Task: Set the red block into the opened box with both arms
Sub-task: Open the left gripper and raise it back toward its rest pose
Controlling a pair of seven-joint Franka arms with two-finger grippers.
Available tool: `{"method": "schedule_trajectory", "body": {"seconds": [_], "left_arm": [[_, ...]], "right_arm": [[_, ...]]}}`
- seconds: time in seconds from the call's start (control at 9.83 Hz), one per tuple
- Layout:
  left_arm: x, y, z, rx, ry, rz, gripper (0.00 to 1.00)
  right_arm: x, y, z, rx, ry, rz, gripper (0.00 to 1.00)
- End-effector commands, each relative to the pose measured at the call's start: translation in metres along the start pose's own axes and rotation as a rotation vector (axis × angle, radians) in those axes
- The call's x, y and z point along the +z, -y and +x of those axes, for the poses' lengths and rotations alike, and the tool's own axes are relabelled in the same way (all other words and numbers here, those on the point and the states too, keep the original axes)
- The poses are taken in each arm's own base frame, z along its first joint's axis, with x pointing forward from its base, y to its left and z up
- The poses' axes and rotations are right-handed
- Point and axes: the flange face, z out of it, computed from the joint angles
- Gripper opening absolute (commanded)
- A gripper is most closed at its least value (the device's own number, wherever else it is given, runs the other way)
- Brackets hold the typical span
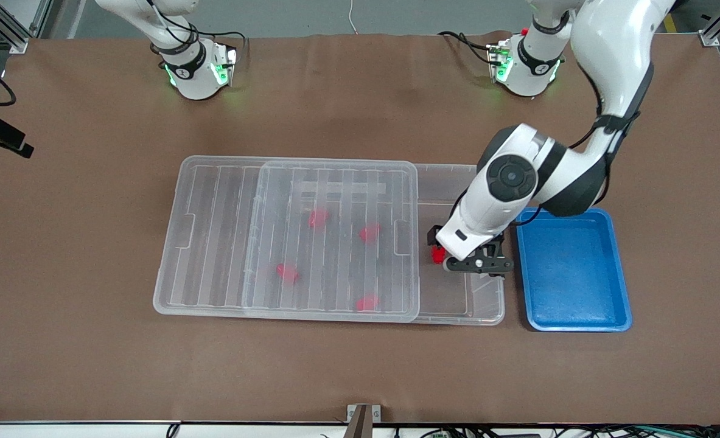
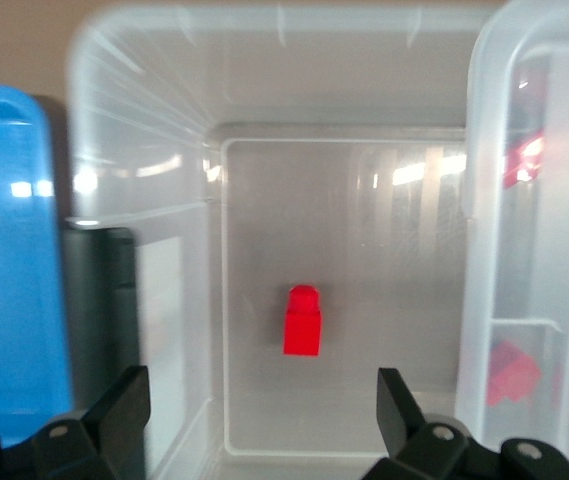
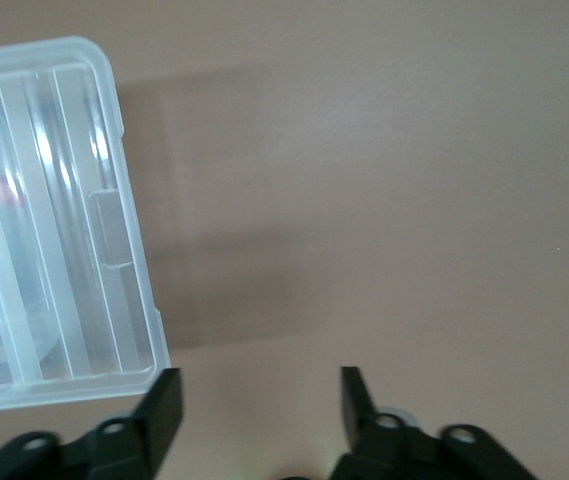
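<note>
Red block [image 2: 302,320] lies in box [image 2: 144,190] under wide left pincer [image 2: 264,410]; no writing legible.

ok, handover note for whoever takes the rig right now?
Left gripper: open, empty, over the box's uncovered end beside the blue tray.
Right gripper: open, empty, over bare table by the lid's edge.
Red block: released, lying on the box floor.
Four other red pieces sit under the lid.
Done: block in the box.
Left: lift the left arm out.
</note>
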Motion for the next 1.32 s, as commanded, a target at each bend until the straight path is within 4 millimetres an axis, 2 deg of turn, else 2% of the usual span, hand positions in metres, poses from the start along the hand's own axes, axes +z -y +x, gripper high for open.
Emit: {"method": "schedule_trajectory", "body": {"seconds": [0.0,0.1,0.2,0.41,0.51,0.71,0.81,0.92,1.02,1.12,1.22], "left_arm": [[-0.071,0.032,0.013,-0.057,0.006,0.049,1.00],[-0.102,0.045,0.010,-0.066,-0.016,0.065,1.00],[-0.145,0.060,0.001,-0.041,-0.077,0.078,1.00],[-0.196,0.109,-0.007,-0.013,-0.111,0.097,1.00],[-0.209,0.133,-0.011,0.006,-0.104,0.113,1.00],[-0.225,0.171,-0.017,0.033,-0.069,0.100,1.00],[-0.233,0.188,-0.024,0.036,-0.045,0.092,1.00],[-0.249,0.197,-0.039,0.036,-0.034,0.090,1.00],[-0.248,0.198,-0.049,0.037,-0.014,0.105,1.00],[-0.255,0.203,-0.061,0.021,0.011,0.119,1.00],[-0.253,0.214,-0.068,0.012,0.053,0.119,1.00]], "right_arm": [[0.052,0.003,0.021,-0.038,0.048,0.017,0.03],[0.087,0.008,0.037,-0.054,0.093,0.014,0.00],[0.134,0.018,0.061,-0.102,0.137,0.010,0.00],[0.197,0.032,0.094,-0.256,0.137,0.010,0.00],[0.217,0.050,0.101,-0.303,0.135,0.004,0.00],[0.251,0.080,0.096,-0.357,0.147,-0.003,0.00],[0.261,0.086,0.093,-0.365,0.143,-0.003,0.00],[0.261,0.097,0.091,-0.376,0.143,0.003,0.00],[0.261,0.111,0.089,-0.368,0.140,0.057,0.00],[0.260,0.125,0.088,-0.365,0.134,0.089,0.00],[0.259,0.131,0.087,-0.369,0.134,0.091,0.00]]}}
